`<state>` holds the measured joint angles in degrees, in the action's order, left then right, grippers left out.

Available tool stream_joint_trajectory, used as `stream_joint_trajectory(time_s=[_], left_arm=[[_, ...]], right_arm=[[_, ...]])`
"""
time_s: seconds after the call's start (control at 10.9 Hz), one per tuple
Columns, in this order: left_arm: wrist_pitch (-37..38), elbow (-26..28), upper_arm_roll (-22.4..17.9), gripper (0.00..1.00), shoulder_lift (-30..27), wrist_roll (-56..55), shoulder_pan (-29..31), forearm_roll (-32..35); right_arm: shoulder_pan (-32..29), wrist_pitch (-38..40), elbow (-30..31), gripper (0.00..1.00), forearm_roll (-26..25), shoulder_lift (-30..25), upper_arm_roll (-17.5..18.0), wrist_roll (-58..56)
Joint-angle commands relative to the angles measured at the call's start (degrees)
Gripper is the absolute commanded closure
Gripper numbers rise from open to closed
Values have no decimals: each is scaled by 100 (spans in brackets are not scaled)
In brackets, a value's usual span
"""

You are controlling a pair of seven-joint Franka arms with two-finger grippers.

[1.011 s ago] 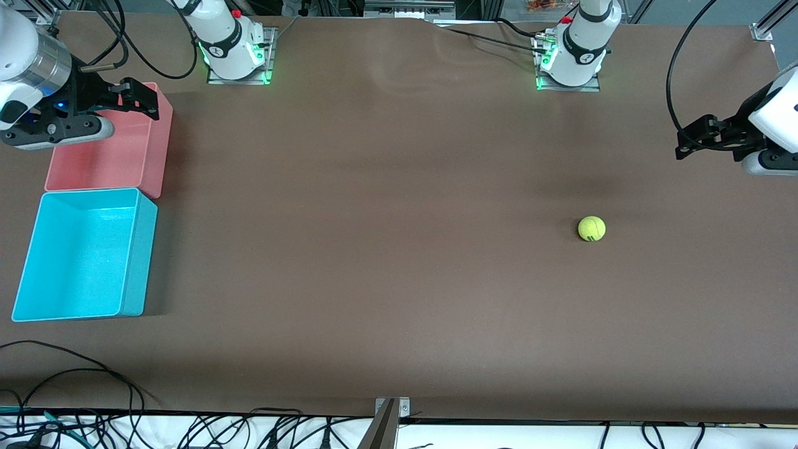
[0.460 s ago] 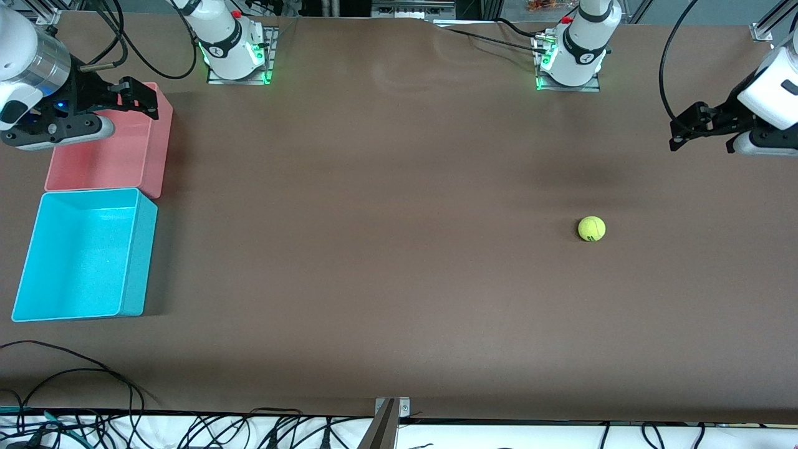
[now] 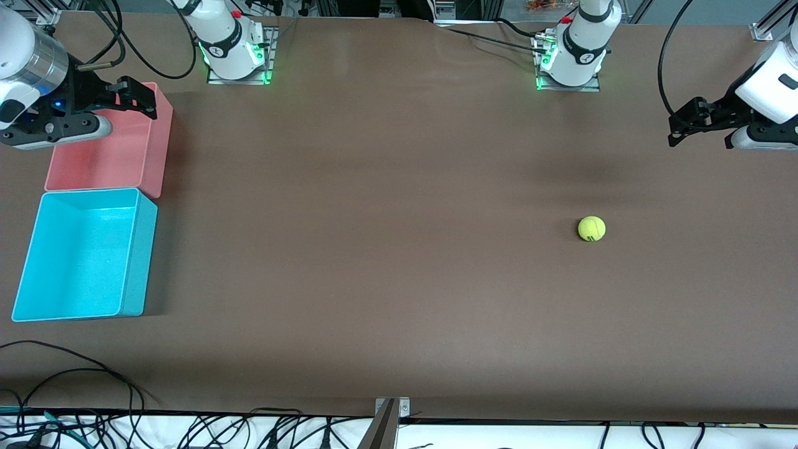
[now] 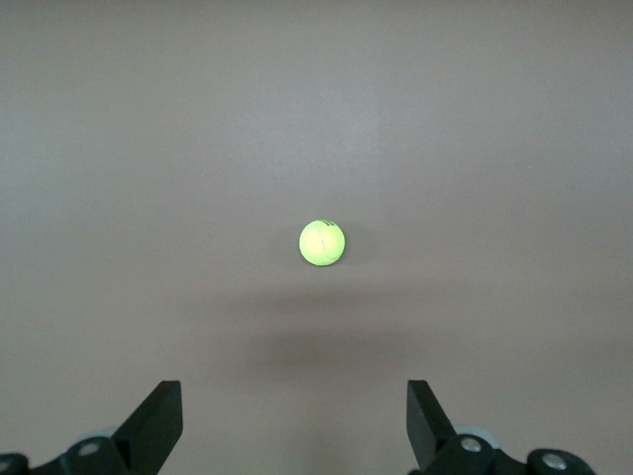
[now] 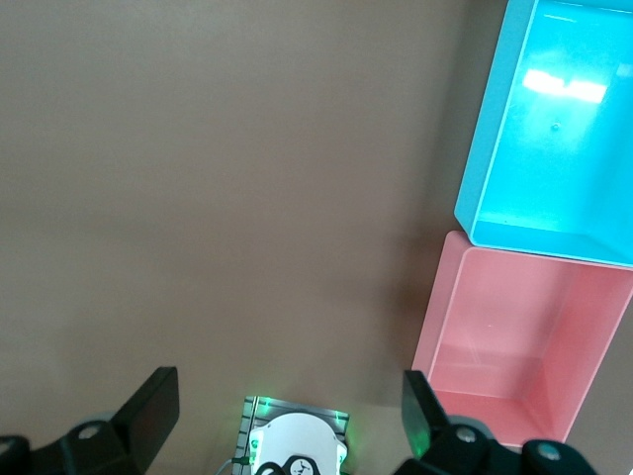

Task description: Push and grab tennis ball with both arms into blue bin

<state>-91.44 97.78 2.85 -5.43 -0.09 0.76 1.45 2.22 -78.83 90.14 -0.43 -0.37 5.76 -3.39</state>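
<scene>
The left gripper (image 3: 682,128) hangs in the air over the table (image 3: 399,280) at the left arm's end, near the edge where the robot bases stand. Its two black fingers (image 4: 158,426) are spread wide and hold nothing. The right gripper (image 3: 134,96) hangs over the pink bin (image 3: 156,156) at the right arm's end of the table, and its fingers (image 5: 148,411) are spread wide too, with nothing between them. The pink bin sits near the corner by the right arm's base (image 3: 234,53). The blue bin (image 3: 140,262) sits right next to it, touching or almost touching, and it is nearer to the front camera. Both bins have nothing in them. The tennis ball (image 3: 591,229) lies alone on the brown table, toward the left arm's end, and it is nearer to the front camera than the left arm's base (image 3: 570,59). It is well apart from the left gripper and touches nothing. In the left wrist view the ball (image 4: 321,242) shows straight ahead, in line with the gap between the fingers, with only bare table around it. The ball is well apart from the blue bin, with a long stretch of table between them. Black cables (image 3: 75,386) lie along the table edge nearest the front camera.
</scene>
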Motion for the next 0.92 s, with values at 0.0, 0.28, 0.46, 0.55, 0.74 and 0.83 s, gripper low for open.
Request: stream_joint_trajectory(time_s=[0.0,0.28,0.46,0.55,0.74,0.83], left_arm=[[-32,66,-30,0,-46,-9,3,-101],[-32,66,-38,0,-37,0,38,-92],[-14,75,-38,0,-37,0,47,-83],[12,75,-47,0,-28,0,47,-83],[21,66,-47,0,-11,-9,47,-83],[21,66,-47,0,-10,-9,47,-83]], right_arm=[[-20,61,-102,0,-45,-7,-4,-109],[-20,61,-102,0,-45,-7,-4,-109],[-20,61,-102,0,-45,-7,-4,-109],[-20,61,-102,0,-45,-7,-4,-109],[-29,43,-102,0,-62,-7,-4,-109],[-20,43,-102,0,-71,-7,-4,-109]])
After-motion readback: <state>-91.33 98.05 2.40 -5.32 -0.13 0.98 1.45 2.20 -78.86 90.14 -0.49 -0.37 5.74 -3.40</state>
